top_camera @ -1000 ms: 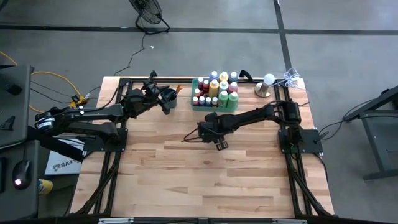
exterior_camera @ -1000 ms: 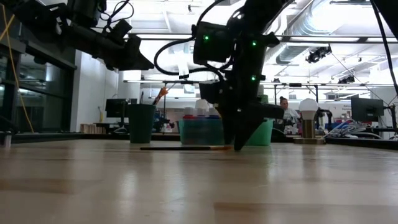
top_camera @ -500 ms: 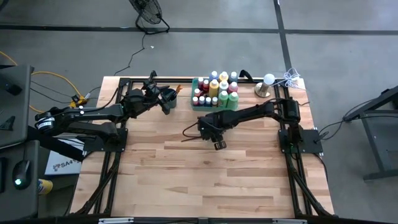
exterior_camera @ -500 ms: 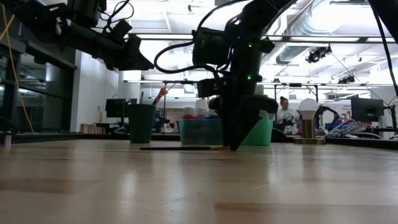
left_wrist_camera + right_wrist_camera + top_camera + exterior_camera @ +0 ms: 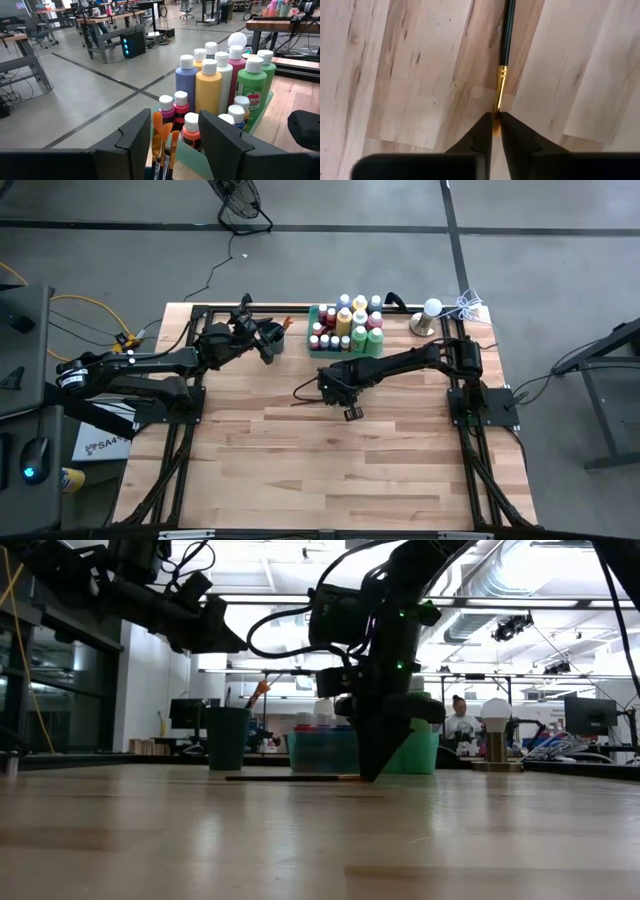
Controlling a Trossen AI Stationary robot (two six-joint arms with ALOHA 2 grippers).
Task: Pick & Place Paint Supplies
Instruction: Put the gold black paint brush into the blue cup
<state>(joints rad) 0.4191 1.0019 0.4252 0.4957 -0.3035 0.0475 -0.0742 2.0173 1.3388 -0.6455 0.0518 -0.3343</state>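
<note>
No writing reads clearly; a green bottle (image 5: pixel 251 87) bears a red apple label. The right wrist view shows the right gripper (image 5: pixel 496 121) pinching the gold-banded end of a paintbrush (image 5: pixel 506 45) lying on the table (image 5: pixel 400 460). The left gripper (image 5: pixel 175 131), fingers apart and empty, hovers over a cup (image 5: pixel 272 335) holding orange-tipped brushes (image 5: pixel 164 137). The bottles stand in a green tray (image 5: pixel 313 320).

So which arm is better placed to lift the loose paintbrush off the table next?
Right. The right gripper is down at the table with its fingers closed around the paintbrush near its gold ferrule. The left gripper hovers by the dark cup, beside the bottle tray.
</note>
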